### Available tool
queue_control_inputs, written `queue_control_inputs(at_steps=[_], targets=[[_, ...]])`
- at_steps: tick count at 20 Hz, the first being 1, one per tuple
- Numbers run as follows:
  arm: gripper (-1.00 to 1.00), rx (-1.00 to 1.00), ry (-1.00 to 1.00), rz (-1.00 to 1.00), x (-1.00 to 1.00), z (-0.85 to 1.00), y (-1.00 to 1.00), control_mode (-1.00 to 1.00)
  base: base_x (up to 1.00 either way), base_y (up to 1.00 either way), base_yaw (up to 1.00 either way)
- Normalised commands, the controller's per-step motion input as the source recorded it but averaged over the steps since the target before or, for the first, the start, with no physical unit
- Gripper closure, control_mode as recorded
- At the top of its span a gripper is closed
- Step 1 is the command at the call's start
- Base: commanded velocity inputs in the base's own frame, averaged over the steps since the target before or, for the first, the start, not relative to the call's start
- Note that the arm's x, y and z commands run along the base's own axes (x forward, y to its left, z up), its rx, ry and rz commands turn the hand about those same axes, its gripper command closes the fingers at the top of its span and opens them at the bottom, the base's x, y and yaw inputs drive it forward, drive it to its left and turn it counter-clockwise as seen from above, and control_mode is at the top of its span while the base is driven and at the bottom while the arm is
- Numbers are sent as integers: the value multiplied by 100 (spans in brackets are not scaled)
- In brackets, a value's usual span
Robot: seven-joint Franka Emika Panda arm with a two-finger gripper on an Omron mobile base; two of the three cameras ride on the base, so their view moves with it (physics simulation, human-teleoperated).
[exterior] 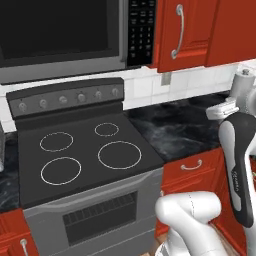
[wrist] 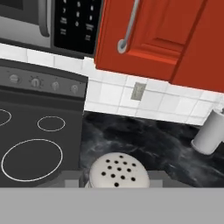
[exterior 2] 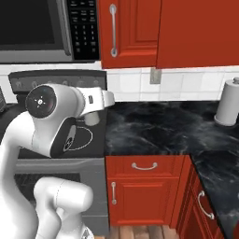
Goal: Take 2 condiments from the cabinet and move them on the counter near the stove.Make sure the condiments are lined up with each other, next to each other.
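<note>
The hand [wrist: 116, 186] is closed around the small grey-white shaker with a perforated cap [wrist: 116, 171]. It holds the shaker above the black white-veined marble counter [wrist: 144, 144], just beside the dark grey four-burner stove [wrist: 39, 140].

Microwave [exterior: 60, 35] hangs overhead; a paper towel roll [exterior 2: 229, 102], seemingly, stands well to the right of the outlet [wrist: 138, 91].

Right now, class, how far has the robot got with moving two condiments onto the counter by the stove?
Done: nothing yet stands on the counter beside the stove, apart from a paper towel roll. In hand: the gripper is shut on the shaker, held above the counter's edge by the stove. Left: set it down, fetch the second condiment; the cabinet doors look closed.
</note>
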Motion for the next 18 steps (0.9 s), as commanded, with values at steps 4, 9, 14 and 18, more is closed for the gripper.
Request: queue_control_inputs(at_steps=[4, 9, 14, 18], targets=[[100, 0, 0, 0, 0, 0, 0, 100, 16, -33, 35], [100, 0, 0, 0, 0, 0, 0, 100, 20, -29, 36], [100, 1, -5, 34, 19, -46, -61, -100, 0, 0, 0], [100, 1, -6, 27, 21, -45, -62, -100, 0, 0, 0]])
